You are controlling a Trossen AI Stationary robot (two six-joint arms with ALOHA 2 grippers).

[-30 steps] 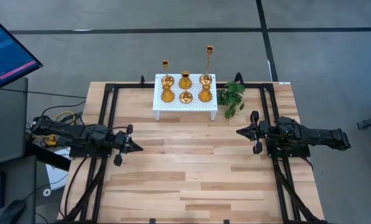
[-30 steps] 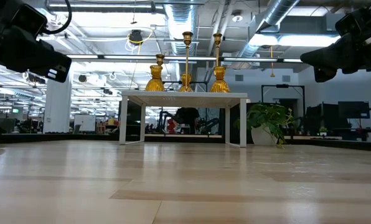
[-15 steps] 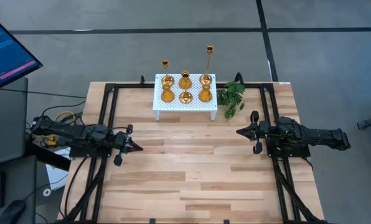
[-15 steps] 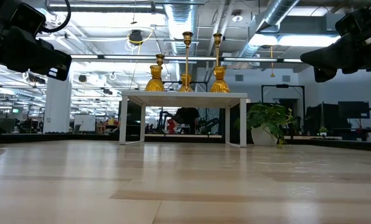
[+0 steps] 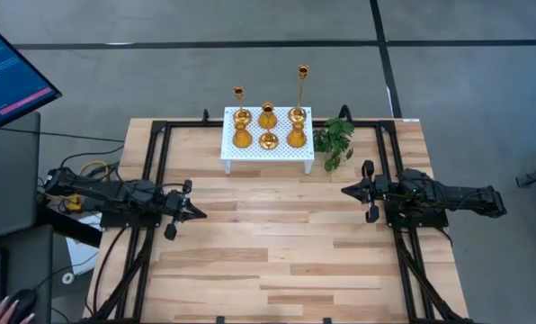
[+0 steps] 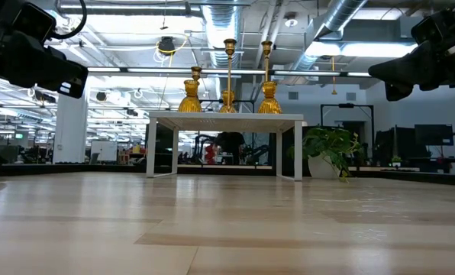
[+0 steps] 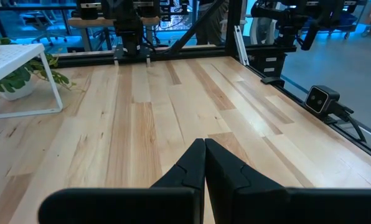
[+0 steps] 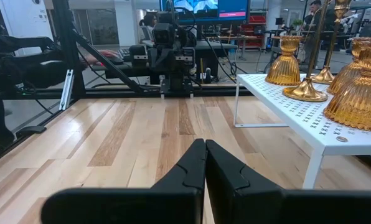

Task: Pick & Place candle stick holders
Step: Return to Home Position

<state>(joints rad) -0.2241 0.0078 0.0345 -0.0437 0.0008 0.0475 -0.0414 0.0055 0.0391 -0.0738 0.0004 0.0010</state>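
Nothing on the table [image 5: 277, 243] has changed over the last 1 s. Both arms sit exactly as in the earlier frames, so the return home looks finished or all but finished.

Left gripper [image 5: 196, 213] hangs over the table by the left edge, about mid-depth. It points inward, its fingers are pressed together and it holds nothing. Right gripper [image 5: 346, 190] mirrors it by the right edge, with its fingers likewise together and empty. The wrist views confirm this: each pair of fingers meets with no gap.

The holders [image 5: 269, 140] all stand on the white stand [image 5: 266, 157] at the middle of the table's far edge. About 6 are countable from above: 2 squat ones with a tall thin one between them along the stand's near side and the rest behind them, 2 of those tall and thin. All are upright, none is on the bare wood, and none has shifted between frames. The plant [image 5: 335, 139] sits just beside the stand toward the right edge, untouched.

The only difference from the earlier frames is off the table. A person's hand [image 5: 7, 312] now shows at the lower left corner of the high view, where it was not in view 1 s ago.

Judgement: placing is done, since no holder is left to pick. The hand's arrival suggests the run is being wrapped up, but that is only a guess.
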